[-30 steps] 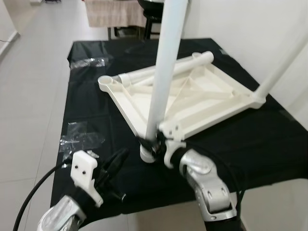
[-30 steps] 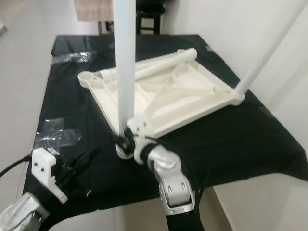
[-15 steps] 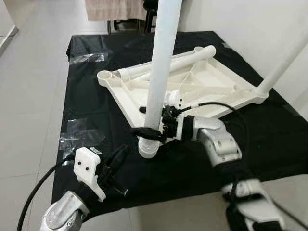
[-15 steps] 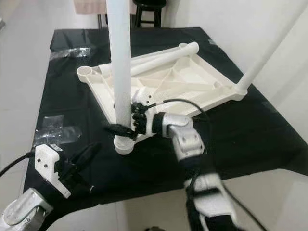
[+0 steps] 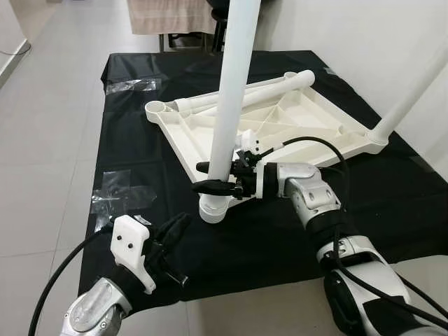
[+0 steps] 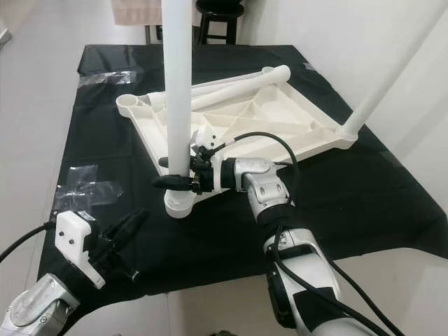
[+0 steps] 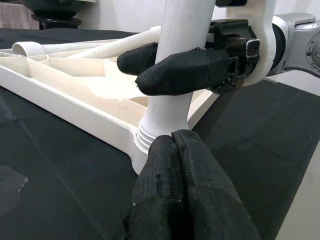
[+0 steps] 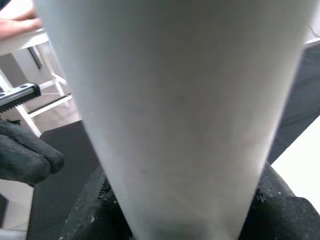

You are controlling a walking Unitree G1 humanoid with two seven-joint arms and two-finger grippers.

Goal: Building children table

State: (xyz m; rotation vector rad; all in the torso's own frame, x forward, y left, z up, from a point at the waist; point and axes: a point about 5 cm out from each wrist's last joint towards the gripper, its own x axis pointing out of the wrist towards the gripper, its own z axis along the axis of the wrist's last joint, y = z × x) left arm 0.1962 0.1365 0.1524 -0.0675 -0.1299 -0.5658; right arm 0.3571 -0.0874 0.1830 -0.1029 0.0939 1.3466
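Note:
A white plastic tabletop (image 5: 294, 119) lies upside down on the black-covered table (image 5: 392, 203). One white leg (image 5: 234, 84) stands upright in the near corner socket. A second leg (image 5: 413, 91) rises from the right corner. A third leg (image 5: 280, 85) lies loose along the far rim. My right gripper (image 5: 210, 176) is shut on the upright leg just above its socket, one finger on each side (image 7: 180, 70). My left gripper (image 5: 175, 227) sits low at the table's front left, shut and empty, its fingertips (image 7: 172, 150) a short way from the leg's base.
Clear plastic bags lie on the cloth at the near left (image 5: 115, 199) and the far left (image 5: 133, 85). A dark stool (image 6: 217, 10) stands behind the table. A white wall runs along the right. The table's front edge is just below my arms.
My right arm has swung out to the right from in front of the tabletop corner, and its gripper now holds the upright leg from the right, slightly higher. The left gripper has stayed put. The camera shifted a little.

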